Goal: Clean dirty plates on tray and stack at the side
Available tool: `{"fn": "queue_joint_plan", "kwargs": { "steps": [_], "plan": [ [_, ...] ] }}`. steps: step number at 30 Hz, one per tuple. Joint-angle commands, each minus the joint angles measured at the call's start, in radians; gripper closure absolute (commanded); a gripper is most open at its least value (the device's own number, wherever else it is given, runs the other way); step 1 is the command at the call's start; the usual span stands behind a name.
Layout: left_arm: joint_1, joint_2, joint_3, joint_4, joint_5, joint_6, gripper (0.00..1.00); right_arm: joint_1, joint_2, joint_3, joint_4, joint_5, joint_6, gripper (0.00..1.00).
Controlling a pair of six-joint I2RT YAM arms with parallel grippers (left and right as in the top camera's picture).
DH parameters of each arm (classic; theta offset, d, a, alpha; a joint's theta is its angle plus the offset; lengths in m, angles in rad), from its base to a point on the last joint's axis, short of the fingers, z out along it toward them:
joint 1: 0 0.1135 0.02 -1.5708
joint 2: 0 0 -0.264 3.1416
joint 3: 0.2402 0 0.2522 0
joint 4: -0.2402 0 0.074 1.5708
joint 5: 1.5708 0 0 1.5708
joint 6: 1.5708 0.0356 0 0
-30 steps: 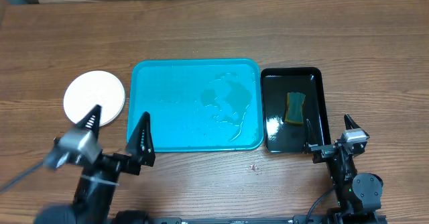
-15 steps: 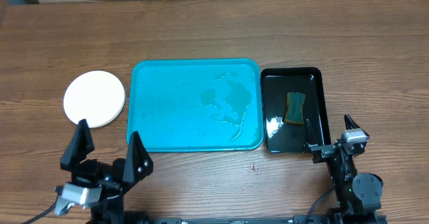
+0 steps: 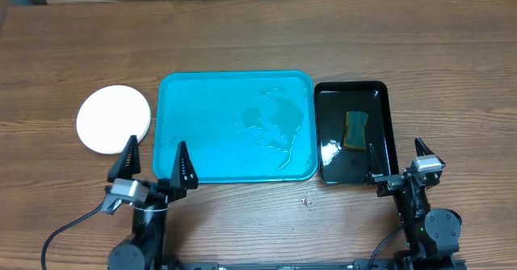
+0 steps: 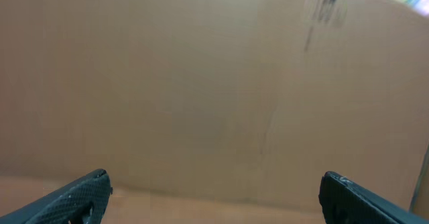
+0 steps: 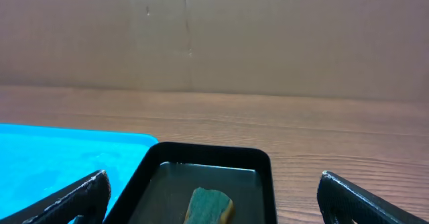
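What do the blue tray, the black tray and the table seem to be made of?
The blue tray looks like matte turquoise plastic: uniform colour, rounded moulded rim. The black tray seems to be glossy plastic, with bright reflections. The table shows brown wood grain, possibly laminate.

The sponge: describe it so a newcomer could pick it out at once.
Start at the big blue tray in the middle of the table. Beside it, on the robot's right, sits a narrower black tray. The sponge lies inside, the only small yellow-green block there.
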State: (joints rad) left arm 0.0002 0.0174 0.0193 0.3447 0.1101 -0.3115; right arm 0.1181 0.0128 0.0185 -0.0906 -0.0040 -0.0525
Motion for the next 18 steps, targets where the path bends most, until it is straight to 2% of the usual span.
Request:
{"fn": "queue_joint_plan", "kwargs": {
  "steps": [1,10,18],
  "plan": [
    [-0.002,-0.014,-0.014,-0.063,-0.018,0.025,0.0,-0.002,-0.01,-0.011,0.006,-0.008,-0.001,0.0],
    [-0.002,-0.014,-0.014,-0.423,-0.021,0.23,0.0,-0.002,-0.01,-0.011,0.006,-0.008,-0.001,0.0],
    [-0.002,-0.013,-0.014,-0.416,-0.032,0.248,0.0,-0.002,-0.01,-0.011,0.006,-0.008,-0.001,0.0]
  ]
}}
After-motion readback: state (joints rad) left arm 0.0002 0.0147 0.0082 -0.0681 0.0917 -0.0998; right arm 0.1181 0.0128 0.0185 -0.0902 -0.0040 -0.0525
